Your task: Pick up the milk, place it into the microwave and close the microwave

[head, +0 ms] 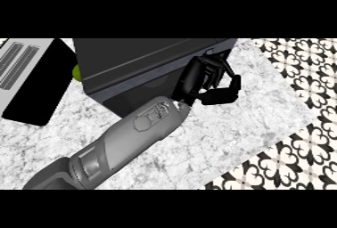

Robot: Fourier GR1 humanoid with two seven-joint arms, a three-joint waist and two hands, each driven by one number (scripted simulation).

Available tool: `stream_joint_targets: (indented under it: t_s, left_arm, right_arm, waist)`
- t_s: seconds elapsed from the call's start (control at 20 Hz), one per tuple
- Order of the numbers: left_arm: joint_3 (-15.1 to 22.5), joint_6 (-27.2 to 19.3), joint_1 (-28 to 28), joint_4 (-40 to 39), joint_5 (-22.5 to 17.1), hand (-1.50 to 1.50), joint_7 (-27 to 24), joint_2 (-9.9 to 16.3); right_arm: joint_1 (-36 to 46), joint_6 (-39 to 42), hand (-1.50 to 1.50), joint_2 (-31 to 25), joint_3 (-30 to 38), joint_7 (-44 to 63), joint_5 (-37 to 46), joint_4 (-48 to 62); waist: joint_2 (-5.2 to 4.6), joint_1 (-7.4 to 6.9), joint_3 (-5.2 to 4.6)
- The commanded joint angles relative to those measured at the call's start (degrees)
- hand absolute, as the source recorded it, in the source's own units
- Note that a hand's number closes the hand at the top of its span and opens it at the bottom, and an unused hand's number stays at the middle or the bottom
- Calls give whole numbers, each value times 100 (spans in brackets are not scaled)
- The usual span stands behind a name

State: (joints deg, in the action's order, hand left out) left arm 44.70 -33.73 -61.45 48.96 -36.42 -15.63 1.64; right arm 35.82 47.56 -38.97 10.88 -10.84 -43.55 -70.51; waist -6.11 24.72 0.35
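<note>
A grey forearm (125, 142) rises from the lower left edge of the head view and crosses the marbled counter (217, 147) toward the microwave (141, 62). Which arm it is cannot be told from this view. Its black hand (204, 80) lies against the microwave's front right corner, fingers curled with the thumb bent beneath; whether they grip anything cannot be told. The milk is not visible. A grey and black object stands to the microwave's left, with a small yellow-green object (77, 72) between them.
</note>
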Motion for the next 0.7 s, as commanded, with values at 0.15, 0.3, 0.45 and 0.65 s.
stream_joint_targets:
  t_s: [0.15,0.3,0.45,0.65]
  left_arm:
    - [-48,-30,-393,-315,-131,150,-49,-155]
    - [25,-84,-426,-278,-170,150,-51,-154]
    - [50,-128,-444,-313,-192,150,-76,-154]
    - [56,-189,-472,-337,-252,150,-87,-153]
  right_arm:
    - [134,153,-150,-109,18,79,-154,137]
    - [230,159,-150,-101,22,94,-212,179]
    - [234,219,-150,-123,22,141,-303,239]
    - [263,236,-150,-185,44,193,-346,290]
  waist:
    - [-100,91,6]
    - [-102,63,11]
    - [-113,103,20]
    - [-87,117,19]
